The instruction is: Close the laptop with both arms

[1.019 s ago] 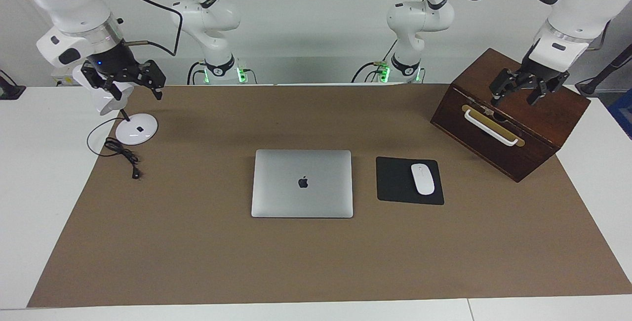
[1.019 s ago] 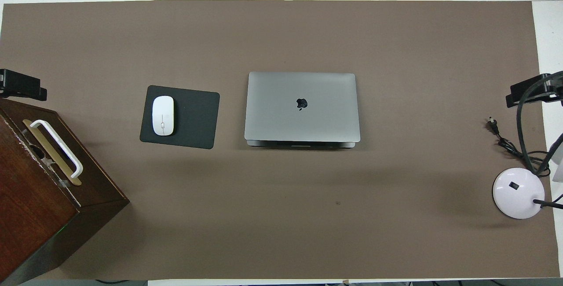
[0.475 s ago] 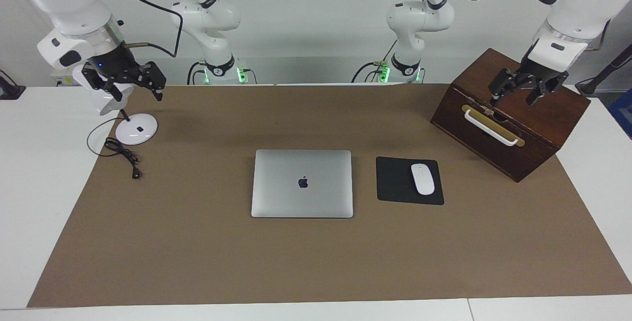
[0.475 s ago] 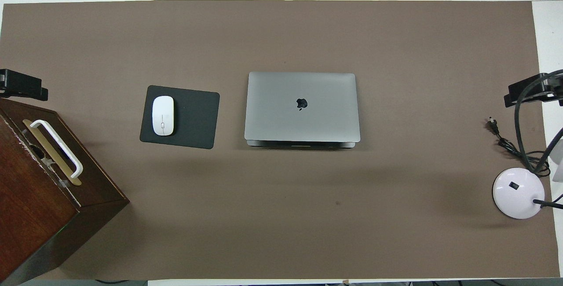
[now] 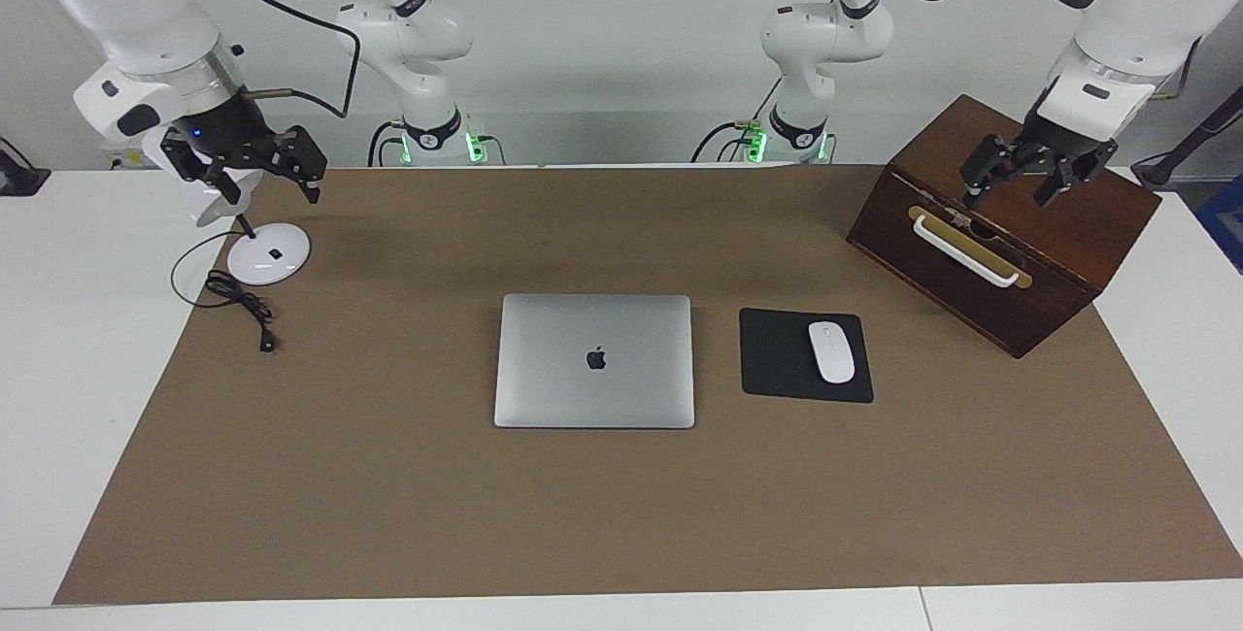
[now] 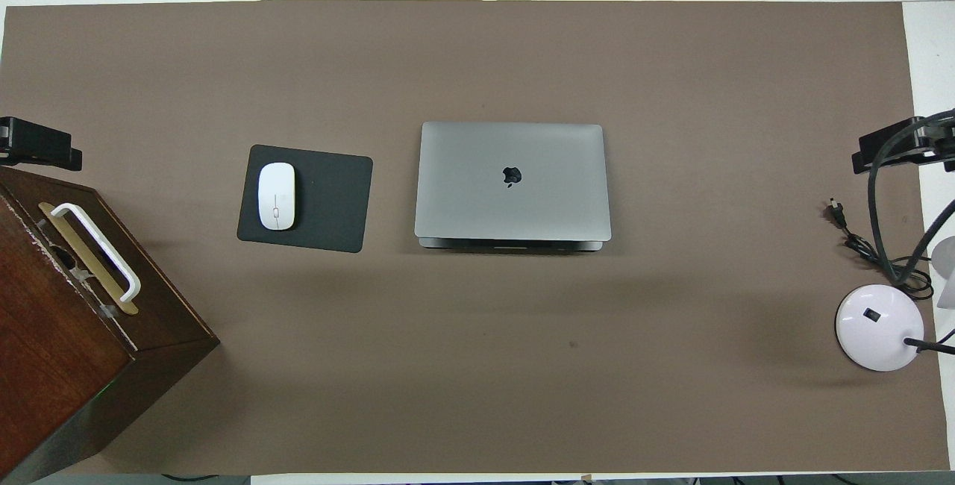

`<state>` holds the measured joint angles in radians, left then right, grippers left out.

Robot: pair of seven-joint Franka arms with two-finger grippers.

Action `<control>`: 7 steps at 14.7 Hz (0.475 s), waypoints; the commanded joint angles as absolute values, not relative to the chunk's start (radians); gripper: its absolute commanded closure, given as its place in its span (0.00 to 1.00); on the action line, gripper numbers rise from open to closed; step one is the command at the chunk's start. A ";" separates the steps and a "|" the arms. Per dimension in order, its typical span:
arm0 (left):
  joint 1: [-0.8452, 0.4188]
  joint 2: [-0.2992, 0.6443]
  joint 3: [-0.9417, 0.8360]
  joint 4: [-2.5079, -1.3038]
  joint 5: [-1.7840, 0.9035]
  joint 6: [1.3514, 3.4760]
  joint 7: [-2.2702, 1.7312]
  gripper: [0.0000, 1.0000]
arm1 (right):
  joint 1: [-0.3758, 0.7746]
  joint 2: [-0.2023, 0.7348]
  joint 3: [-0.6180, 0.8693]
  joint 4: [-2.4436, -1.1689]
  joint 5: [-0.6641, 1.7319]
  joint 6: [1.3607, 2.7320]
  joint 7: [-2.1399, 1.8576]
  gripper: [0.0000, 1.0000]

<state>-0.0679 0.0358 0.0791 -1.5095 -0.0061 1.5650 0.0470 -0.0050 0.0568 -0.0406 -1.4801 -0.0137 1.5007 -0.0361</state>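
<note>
laptop (image 5: 594,360) lid down, mid-mat beside mouse pad (image 5: 783,355) | left gripper (image 5: 1029,171) over wooden box (image 5: 1068,233), fingers spread, empty | right gripper (image 5: 254,160) over lamp base (image 5: 269,252), fingers spread, empty

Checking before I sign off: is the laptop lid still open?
No, the laptop lies flat with its lid down and the logo facing up, beside the mouse pad.

The silver laptop (image 5: 594,360) is lying flat mid-worktop. Its lid is sitting down, the dark apple logo showing on top.
</note>
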 commanded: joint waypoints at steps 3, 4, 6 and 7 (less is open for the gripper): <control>-0.055 0.034 0.066 -1.494 0.006 1.557 0.060 0.00 | 0.003 0.072 -0.049 -1.466 -0.012 1.525 -0.018 0.00; -0.055 0.032 0.066 -1.494 0.002 1.559 0.058 0.00 | 0.003 0.072 -0.049 -1.466 -0.012 1.525 -0.018 0.00; -0.054 0.032 0.066 -1.496 0.000 1.562 0.057 0.00 | 0.003 0.072 -0.051 -1.466 -0.012 1.525 -0.018 0.00; -0.054 0.031 0.067 -1.499 0.000 1.563 0.058 0.00 | 0.003 0.072 -0.051 -1.466 -0.014 1.525 -0.018 0.00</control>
